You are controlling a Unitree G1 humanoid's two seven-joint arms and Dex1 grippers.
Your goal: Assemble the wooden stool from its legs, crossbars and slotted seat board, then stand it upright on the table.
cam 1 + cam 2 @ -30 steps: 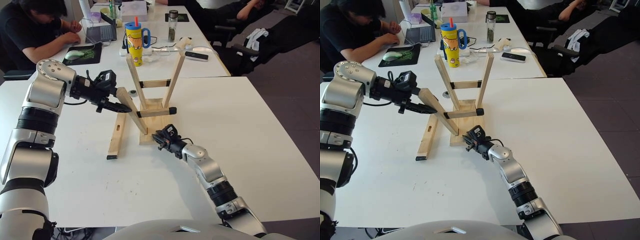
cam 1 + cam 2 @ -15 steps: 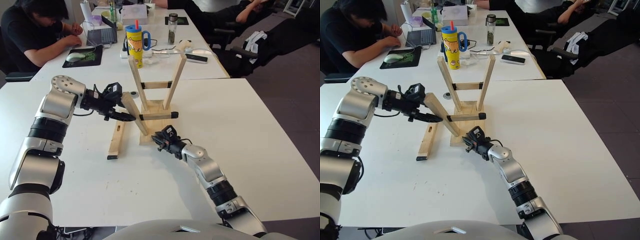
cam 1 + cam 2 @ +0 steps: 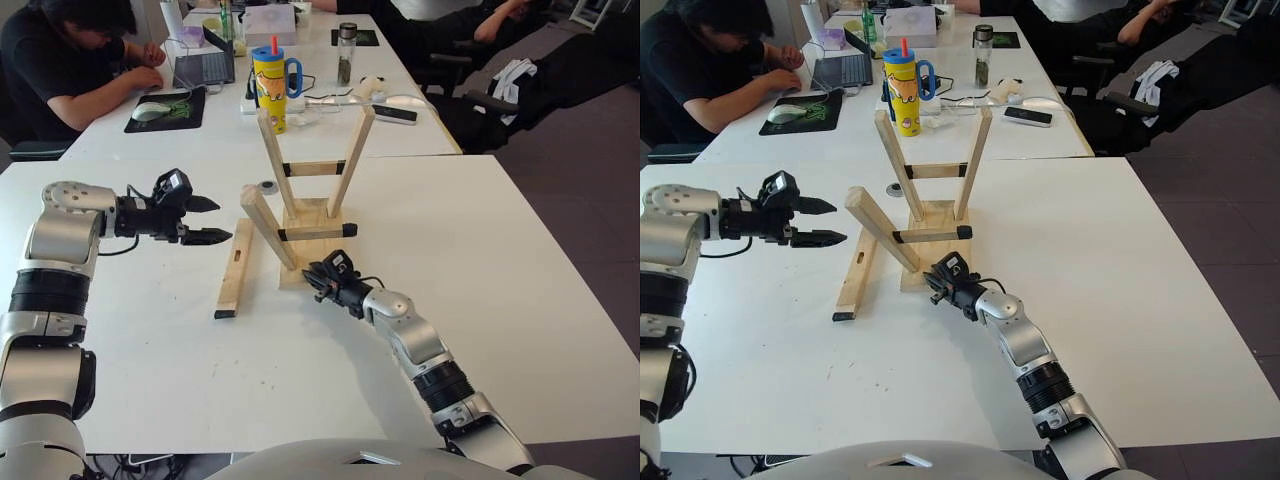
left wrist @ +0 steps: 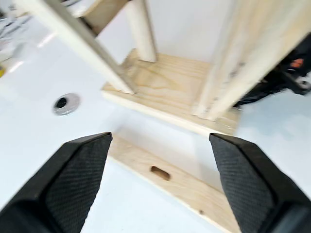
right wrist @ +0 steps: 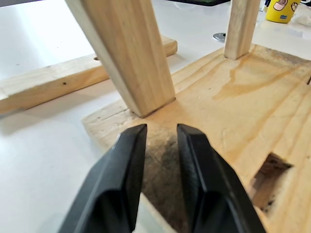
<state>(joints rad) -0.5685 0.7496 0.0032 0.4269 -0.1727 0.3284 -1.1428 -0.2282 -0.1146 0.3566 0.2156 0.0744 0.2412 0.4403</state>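
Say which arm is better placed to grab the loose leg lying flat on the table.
Left. The left gripper hangs open just beside the loose leg; the right gripper sits at the near edge of the seat board, probably steadying it.

Our left gripper [image 4: 160, 140] hangs over the white table [image 4: 34, 82], its two black fingers [image 4: 77, 179] spread wide apart. Between them we see a loose leg [image 4: 184, 187] lying flat, a small slot cut in its face. Just beyond it the seat board [image 4: 170, 92] lies flat with three fitted legs [image 4: 243, 63] rising from it. A small metal disc [image 4: 65, 103] sits near the board, and our right gripper [image 4: 284, 80] shows at its near edge.
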